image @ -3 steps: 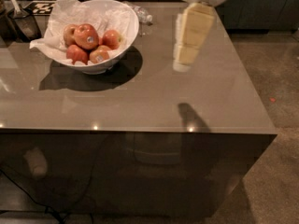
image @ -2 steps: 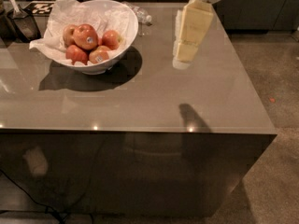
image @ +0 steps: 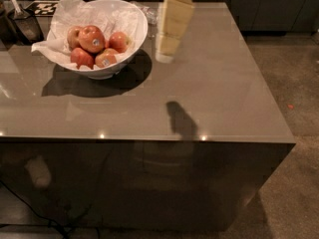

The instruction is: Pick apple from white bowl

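1. End effector [image: 165,54]: a pale cream unit that hangs down from the top edge of the camera view. Its lower end is above the bench [image: 219,83], just right of the white bowl [image: 141,23] and apart from it. The unit appears blurred, and it cannot be told whether it is spread or pressed together. It is clear of the fruit.

2. Apple [image: 91,38]: the largest red fruit, glossy with yellowish streaks and a small white sticker on its lower right face. It sits on top of the pile inside the white bowl, left of the bowl's centre, and rests on the other fruit.

3. Smaller apples [image: 118,41]: at least four lie around and below the apple. One is to its right, two are in front and one is partly hidden behind on the left. One of the front fruits also carries a sticker.

4. White bowl: stands upright on the rear left part of the bench and is lined with crumpled white paper [image: 65,11]. The paper spills over the left rim. The bowl casts a dark shadow [image: 99,83] on the bench in front of it.

5. Bench: grey-brown, glossy top with dark front panels.

6. Dark container [image: 25,26]: stands at the rear left corner, probably with a utensil handle rising from it.

7. Floor [image: 294,59]: speckled, visible to the right of the bench
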You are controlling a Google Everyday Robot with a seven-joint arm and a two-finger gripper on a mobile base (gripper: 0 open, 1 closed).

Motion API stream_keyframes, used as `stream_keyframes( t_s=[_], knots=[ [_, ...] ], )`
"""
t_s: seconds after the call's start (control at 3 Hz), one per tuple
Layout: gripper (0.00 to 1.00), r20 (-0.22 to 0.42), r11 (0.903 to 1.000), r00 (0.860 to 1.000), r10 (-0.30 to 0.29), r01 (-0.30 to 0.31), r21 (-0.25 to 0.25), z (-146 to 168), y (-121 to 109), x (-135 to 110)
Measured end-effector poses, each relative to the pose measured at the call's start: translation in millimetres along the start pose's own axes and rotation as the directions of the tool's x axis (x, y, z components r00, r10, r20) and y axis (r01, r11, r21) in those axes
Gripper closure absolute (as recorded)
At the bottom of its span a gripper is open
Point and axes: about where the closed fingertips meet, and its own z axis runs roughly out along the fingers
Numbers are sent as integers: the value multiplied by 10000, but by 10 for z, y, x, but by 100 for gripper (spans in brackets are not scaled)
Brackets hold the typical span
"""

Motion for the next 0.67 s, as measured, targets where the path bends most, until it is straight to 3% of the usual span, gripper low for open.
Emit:
stream_keyframes(
  t_s=[0.67],
  knots=[
    [0, -133, 9984, 9999, 78, -85, -552, 552, -624, -288]
  ],
)
